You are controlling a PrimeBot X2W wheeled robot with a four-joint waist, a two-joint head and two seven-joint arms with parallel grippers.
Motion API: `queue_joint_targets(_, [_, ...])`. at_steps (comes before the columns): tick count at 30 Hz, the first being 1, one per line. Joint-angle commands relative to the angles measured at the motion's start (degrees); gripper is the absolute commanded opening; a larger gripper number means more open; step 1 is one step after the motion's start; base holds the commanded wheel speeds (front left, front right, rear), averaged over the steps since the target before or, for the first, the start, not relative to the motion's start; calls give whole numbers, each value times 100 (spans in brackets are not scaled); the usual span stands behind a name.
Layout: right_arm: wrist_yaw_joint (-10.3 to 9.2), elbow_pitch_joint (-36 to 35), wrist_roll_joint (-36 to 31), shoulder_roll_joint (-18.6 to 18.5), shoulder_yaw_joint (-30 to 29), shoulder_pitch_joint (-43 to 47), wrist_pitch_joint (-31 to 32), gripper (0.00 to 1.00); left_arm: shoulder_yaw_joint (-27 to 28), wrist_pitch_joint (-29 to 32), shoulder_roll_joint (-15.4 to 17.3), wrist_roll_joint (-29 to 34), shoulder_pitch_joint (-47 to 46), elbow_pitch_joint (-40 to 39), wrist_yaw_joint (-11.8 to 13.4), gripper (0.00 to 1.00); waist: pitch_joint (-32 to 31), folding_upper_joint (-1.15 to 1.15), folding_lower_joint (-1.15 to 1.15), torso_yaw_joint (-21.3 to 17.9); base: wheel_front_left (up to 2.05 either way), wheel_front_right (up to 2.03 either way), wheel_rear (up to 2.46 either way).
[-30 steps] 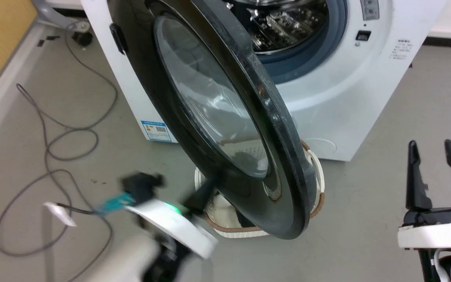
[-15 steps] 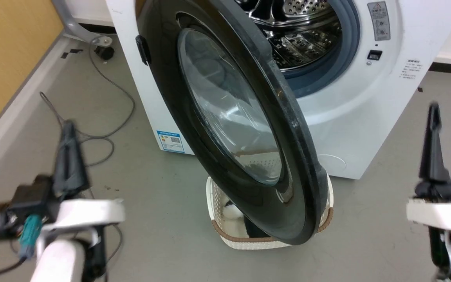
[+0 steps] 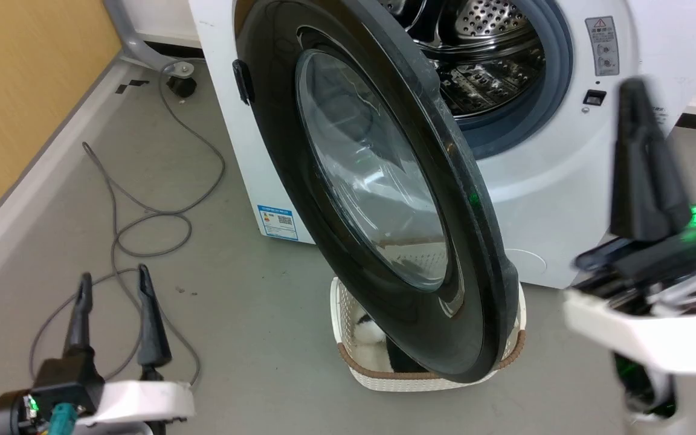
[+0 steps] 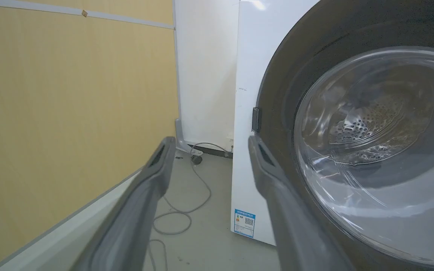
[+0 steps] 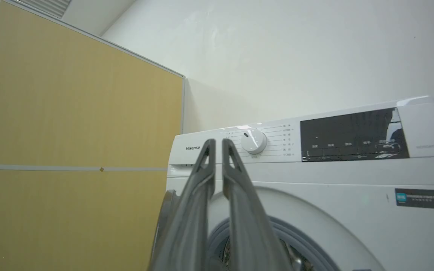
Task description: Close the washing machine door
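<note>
Washing machine door [image 3: 384, 199] stands wide open, swung out from white washing machine [image 3: 541, 199], above cream basket [image 3: 348, 362] on grey floor [image 3: 251, 290]. Grey cable [image 3: 145, 211] loops on floor by wood-panel wall [image 3: 16, 78]. Left gripper [image 3: 113, 275] low, fingers spread, empty. Right gripper [image 5: 216, 142] raised toward control panel, fingers nearly together, empty.
</note>
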Motion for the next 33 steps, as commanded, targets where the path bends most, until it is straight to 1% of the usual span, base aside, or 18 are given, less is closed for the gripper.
queue_joint_targets(1, [5, -49, 112, -64, 117, -78, -18, 0, 16, -24, -17, 54, 87, 2, -44, 100, 0, 0, 0, 10, 0, 0, 0])
queue_joint_targets(6, [5, -335, 661, -534, 1402, -218, -18, 0, 97, -25, -194, 198, 160, 68, -209, 100, 4, 0, 0, 38, 0, 0, 0])
queue_joint_targets(8, [5, -369, 762, -701, 1870, -215, -18, 0, 124, -25, -237, 272, 166, 92, -250, 100, 1, 0, 0, 45, 0, 0, 0])
queue_joint_targets(13, [5, -115, 599, -1113, 2941, -69, -18, 0, 173, -25, -329, 400, 106, 194, -360, 100, 2, 0, 0, 82, 0, 0, 0])
queue_joint_targets(16, [5, 169, 506, -1267, 3251, 191, -18, 0, 144, -25, -382, 472, 44, 234, -423, 100, 9, 0, 0, 108, 0, 0, 0])
queue_joint_targets(19, [5, 478, 421, -1363, 3301, 492, -18, 0, 139, -25, -428, 518, 4, 262, -452, 100, 38, 0, 0, 85, 0, 0, 0])
queue_joint_targets(22, [5, 819, 241, -1453, 3169, 701, -18, 0, 145, -25, -468, 535, -12, 261, -456, 100, 87, 0, 0, 21, 0, 0, 0])
queue_joint_targets(27, [5, 1331, -32, -1454, 2677, 906, -18, 0, 130, -25, -511, 570, -51, 261, -482, 100, 178, 0, 0, -96, 0, 0, 0])
queue_joint_targets(30, [5, 1554, -53, -1436, 2403, 946, -18, 0, 101, -25, -528, 607, -95, 264, -489, 100, 255, 0, 0, -154, 0, 0, 0])
queue_joint_targets(33, [5, 1738, 65, -1385, 2099, 912, -18, 0, 63, -25, -542, 624, -155, 262, -483, 100, 349, 0, 0, -205, 0, 0, 0])
